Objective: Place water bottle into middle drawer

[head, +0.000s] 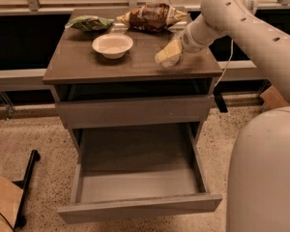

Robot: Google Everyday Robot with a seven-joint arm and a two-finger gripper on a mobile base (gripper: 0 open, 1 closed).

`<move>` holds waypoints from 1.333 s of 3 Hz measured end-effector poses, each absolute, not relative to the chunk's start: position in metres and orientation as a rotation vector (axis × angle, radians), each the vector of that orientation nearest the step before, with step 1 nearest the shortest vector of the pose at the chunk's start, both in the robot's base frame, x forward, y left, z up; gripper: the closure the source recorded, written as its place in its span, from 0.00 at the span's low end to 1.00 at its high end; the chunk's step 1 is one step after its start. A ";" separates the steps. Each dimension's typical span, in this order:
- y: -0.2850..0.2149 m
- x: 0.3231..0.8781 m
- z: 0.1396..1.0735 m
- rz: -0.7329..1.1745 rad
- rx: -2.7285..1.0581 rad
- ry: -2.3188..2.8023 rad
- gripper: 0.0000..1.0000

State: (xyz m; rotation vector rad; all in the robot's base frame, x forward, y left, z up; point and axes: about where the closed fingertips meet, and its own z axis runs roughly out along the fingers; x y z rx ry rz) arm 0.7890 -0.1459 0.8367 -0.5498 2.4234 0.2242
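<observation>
Desk (pixel 87 69): dark top, standing on speckled floor.
- Middle drawer (pixel 135 186): pulled fully out, grey floor bare. The plain drawer front (pixel 135 111) above it was shut.
- White bowl (pixel 112 45): left of centre on the top.
- Brown snack bag (pixel 152 16) and green bag (pixel 89 22): along the rear edge.
- Gripper (pixel 168 55): low over the right front of the top, on a pale arm (pixel 241 21). Its state could not be told.
- Water bottle: not plainly made out. Whether the pale mass at the gripper included it could not be told.
</observation>
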 end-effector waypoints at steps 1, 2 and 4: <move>-0.142 0.807 0.828 0.223 -0.521 2.435 0.17; -0.137 0.812 0.832 0.194 -0.536 2.431 0.40; -0.134 0.798 0.875 0.081 -0.628 2.365 0.94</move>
